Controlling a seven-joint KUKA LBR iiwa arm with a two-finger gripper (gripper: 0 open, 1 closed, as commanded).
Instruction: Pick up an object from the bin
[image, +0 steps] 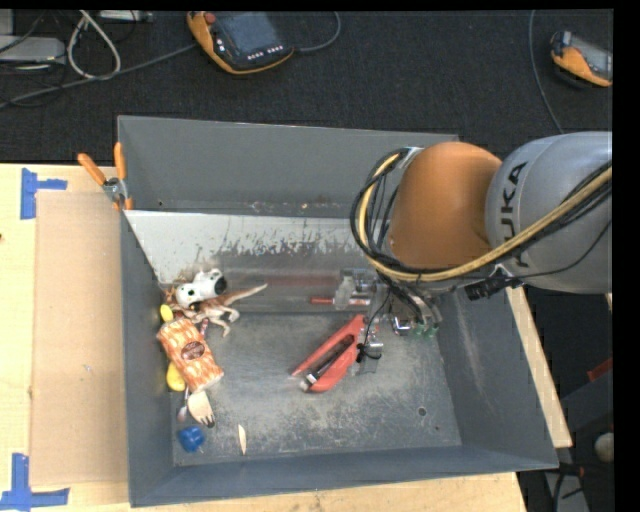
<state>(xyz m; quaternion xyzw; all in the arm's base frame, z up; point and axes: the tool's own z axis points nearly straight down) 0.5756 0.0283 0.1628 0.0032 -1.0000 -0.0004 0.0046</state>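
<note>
Red tool (326, 364), long with a black tip, lies slantwise about the middle of the bin (300, 180) floor, and my claw (371, 344) hangs right at its upper right end. From here I cannot tell whether the claw is open or closed, nor whether it touches the tool. The tool looks flat on the floor, so I judge the pick not yet made: the approach seems done, while the grasp and the lift are left. Well apart, along the left wall, lies a small heap: a white toy (198, 290), an orange packet (190, 352), a blue cap (190, 437). Nothing crowds the tool, so I expect a clean grasp if the claw is lined up.
</note>
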